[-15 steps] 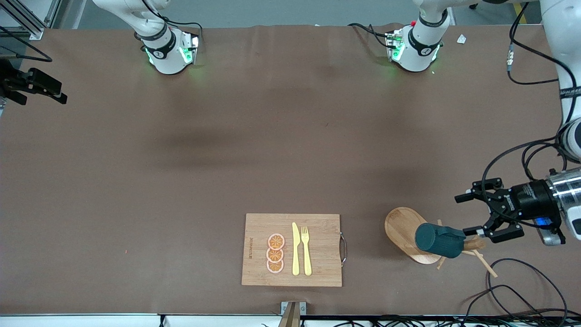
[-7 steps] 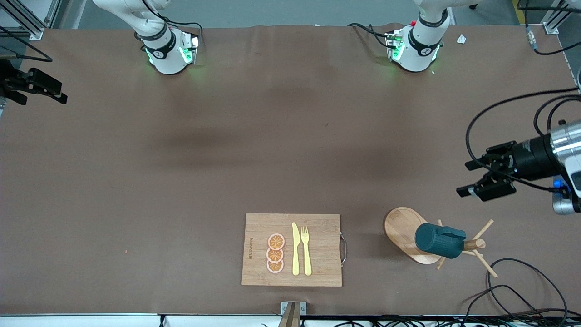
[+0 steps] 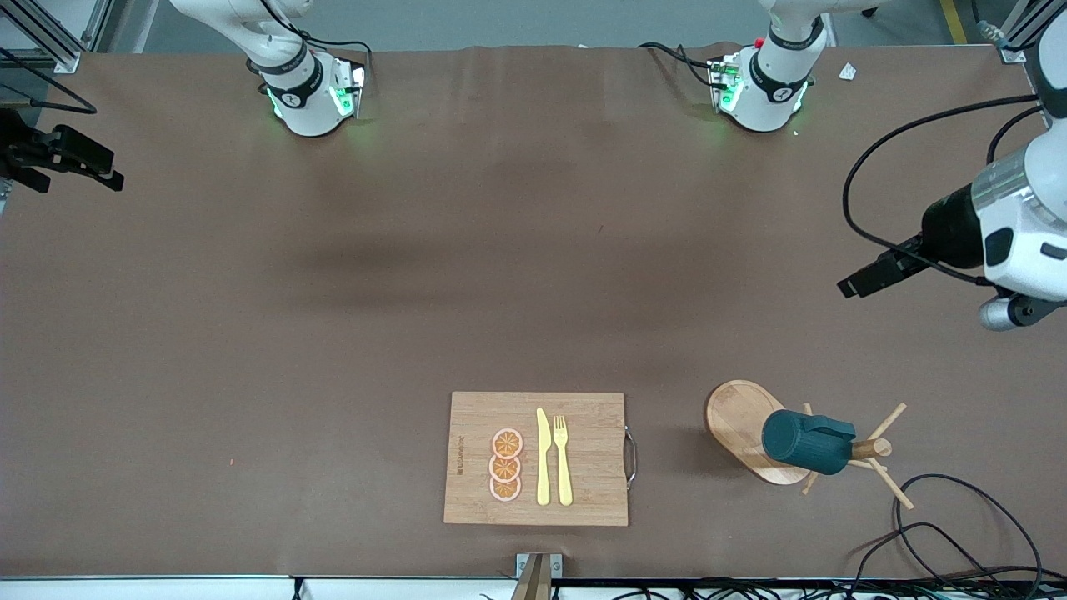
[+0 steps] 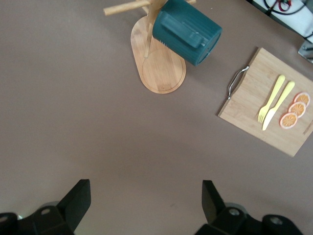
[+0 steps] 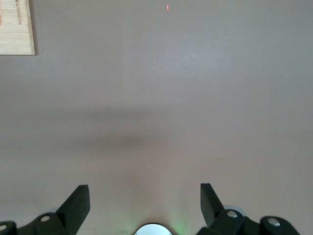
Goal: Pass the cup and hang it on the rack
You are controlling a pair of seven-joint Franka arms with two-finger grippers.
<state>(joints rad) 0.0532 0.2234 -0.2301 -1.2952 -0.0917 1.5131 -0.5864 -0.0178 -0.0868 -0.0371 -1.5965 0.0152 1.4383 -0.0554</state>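
The cup [image 3: 807,442] hangs on a peg of the rack [image 3: 744,427], near the bench [image 3: 333,333] edge beside the cutting board [image 3: 583,417]. The left claw [image 4: 142,205], wide open and empty, hovers over bare bench; the right claw [image 5: 144,205] waits open and empty

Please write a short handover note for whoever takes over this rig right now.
Left gripper: open, empty, up over bare table at the left arm's end.
Right gripper: open, empty, waiting over bare table at the right arm's end.
Cup: hanging on the rack, which stands beside the cutting board.
Done: the cup is hung and released.
Left: seemingly nothing except parking the arms.
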